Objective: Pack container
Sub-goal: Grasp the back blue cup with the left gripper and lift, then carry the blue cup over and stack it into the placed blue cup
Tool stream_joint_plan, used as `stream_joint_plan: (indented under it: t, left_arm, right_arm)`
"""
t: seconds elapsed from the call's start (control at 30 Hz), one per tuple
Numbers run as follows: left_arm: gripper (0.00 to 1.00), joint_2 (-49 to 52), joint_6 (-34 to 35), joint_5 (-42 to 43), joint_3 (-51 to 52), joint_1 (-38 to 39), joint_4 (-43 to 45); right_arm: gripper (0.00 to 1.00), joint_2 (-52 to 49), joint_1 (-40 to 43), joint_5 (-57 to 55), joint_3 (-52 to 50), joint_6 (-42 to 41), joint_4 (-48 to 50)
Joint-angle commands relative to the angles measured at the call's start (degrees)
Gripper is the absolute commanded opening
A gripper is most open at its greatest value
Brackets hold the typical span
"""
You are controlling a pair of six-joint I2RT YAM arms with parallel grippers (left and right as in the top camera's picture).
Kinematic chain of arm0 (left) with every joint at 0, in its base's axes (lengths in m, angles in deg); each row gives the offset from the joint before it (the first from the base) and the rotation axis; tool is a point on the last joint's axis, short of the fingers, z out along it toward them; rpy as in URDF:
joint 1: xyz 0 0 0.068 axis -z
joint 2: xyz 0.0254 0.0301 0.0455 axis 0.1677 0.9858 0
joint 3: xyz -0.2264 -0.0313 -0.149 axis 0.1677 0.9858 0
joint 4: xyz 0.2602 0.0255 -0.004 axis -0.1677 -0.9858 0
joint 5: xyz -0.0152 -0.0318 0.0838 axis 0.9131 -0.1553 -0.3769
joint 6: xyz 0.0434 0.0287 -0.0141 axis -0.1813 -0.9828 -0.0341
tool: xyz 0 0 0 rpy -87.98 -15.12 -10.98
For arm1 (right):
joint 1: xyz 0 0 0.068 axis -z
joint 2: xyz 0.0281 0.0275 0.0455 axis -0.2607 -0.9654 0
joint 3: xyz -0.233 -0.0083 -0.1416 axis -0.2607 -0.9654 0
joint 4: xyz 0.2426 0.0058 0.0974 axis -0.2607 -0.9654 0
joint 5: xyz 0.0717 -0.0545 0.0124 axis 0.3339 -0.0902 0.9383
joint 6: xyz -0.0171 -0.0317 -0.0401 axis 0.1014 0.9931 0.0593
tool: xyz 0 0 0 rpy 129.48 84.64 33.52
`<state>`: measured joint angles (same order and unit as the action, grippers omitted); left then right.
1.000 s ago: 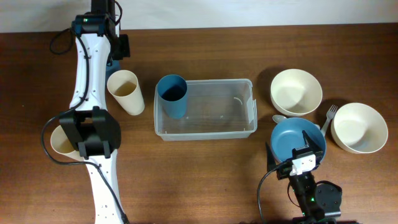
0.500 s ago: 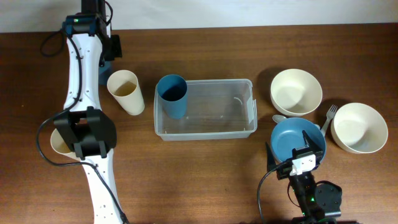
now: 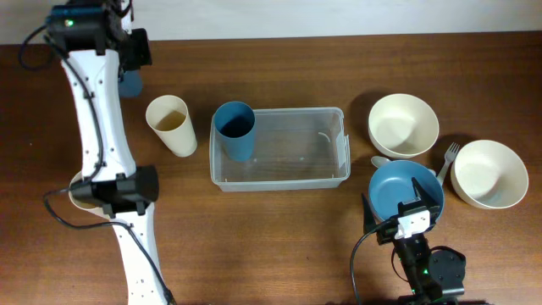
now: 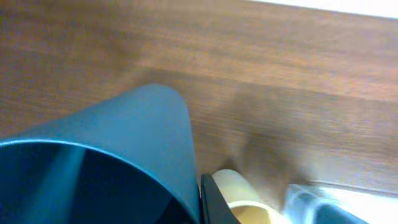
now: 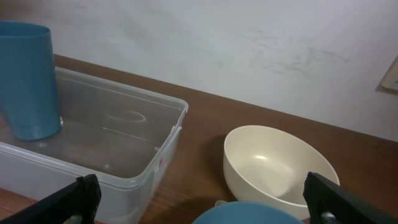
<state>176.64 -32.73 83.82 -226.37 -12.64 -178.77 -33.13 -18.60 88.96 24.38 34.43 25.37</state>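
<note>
L claw (image 3: 129,74) clamped on blue cup (image 4: 106,149) nr table (image 3: 279,241) back edge; R claw (image 5: 202,202) apart, facing container (image 5: 124,146).

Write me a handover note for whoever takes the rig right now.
Left gripper: shut on the held blue cup, far-left back of the table, away from the container.
Right gripper: open, empty, above the blue bowl.
Done: packed blue cup stands in the container's left end.
To do: held blue cup, two cream cups, two cream bowls, blue bowl, fork and spoon are all outside.
</note>
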Motion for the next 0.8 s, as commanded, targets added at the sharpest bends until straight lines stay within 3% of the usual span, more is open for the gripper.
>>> stream_joint_plan:
  t: [0.0, 0.1, 0.5, 0.77]
  left_arm:
    - [0.02, -4.7, -0.3, 7.5, -2.2, 0.2, -0.4]
    - [0.02, -9.4, -1.6, 13.5, -2.2, 1.6, -0.5]
    - [0.01, -23.6, -7.0, 15.1, -2.2, 13.6, -0.4]
    - [0.01, -26.2, -9.0, 15.0, 3.1, 22.7, -0.4]
  right_arm:
    - [0.99, 0.5, -0.3, -0.5, -0.4, -0.2, -0.2]
    - [0.99, 0.5, -0.3, -0.5, -0.4, -0.2, -0.2]
    - [0.99, 0.5, -0.3, -0.5, -0.4, -0.2, -0.2]
    - [0.99, 0.5, -0.3, -0.5, -0.4, -0.2, -0.2]
